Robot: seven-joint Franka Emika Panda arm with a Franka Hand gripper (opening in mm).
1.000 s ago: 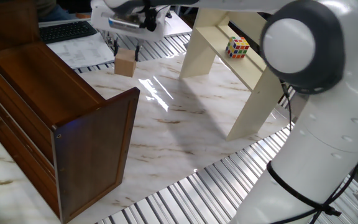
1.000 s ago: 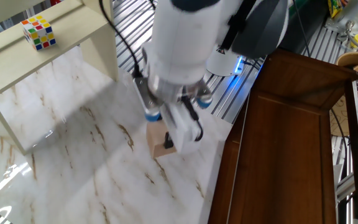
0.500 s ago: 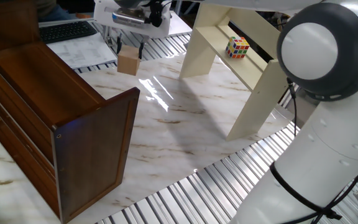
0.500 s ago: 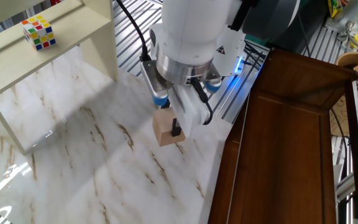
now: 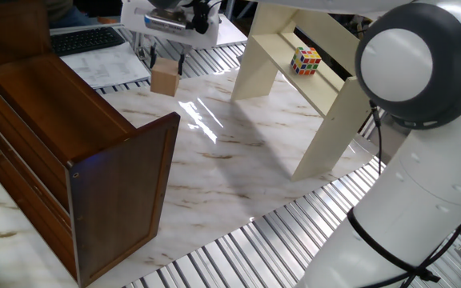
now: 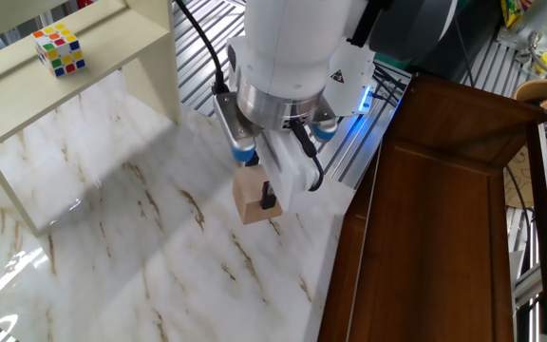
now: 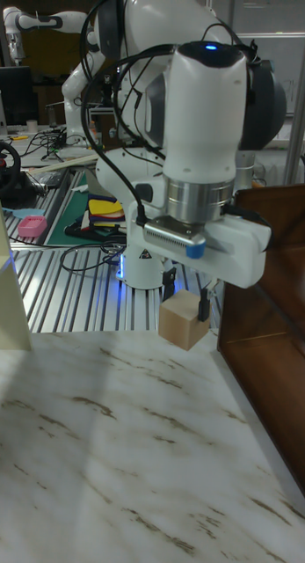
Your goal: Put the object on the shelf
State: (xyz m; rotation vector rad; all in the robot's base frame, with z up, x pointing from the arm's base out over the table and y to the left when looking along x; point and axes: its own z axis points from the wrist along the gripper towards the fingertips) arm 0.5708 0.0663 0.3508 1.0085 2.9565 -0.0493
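The pincer (image 6: 257, 185) is closed on the wooden cube (image 6: 253, 199), one dark finger pressed against each of two opposite faces. In the tall fixed view the cube (image 7: 184, 321) hangs clear of the marble counter (image 7: 99, 440), with a gap under its bottom edge, so the pick-up looks done. The cube is in the air just inside the back edge of the counter, close to the corner of the dark brown shelf (image 6: 444, 218) but not over it.

What is left, as I judge it, is most of the carrying: the cube sits lower than the shelf's flat top (image 5: 50, 104), so it needs to go higher, then across over that top, then down and be let go. The top surface is bare wood with room to set it down.

The cream slanted rack (image 5: 294, 88) with the Rubik's cube (image 5: 306, 60) on it stands well apart on the far side of the counter and plays no part.
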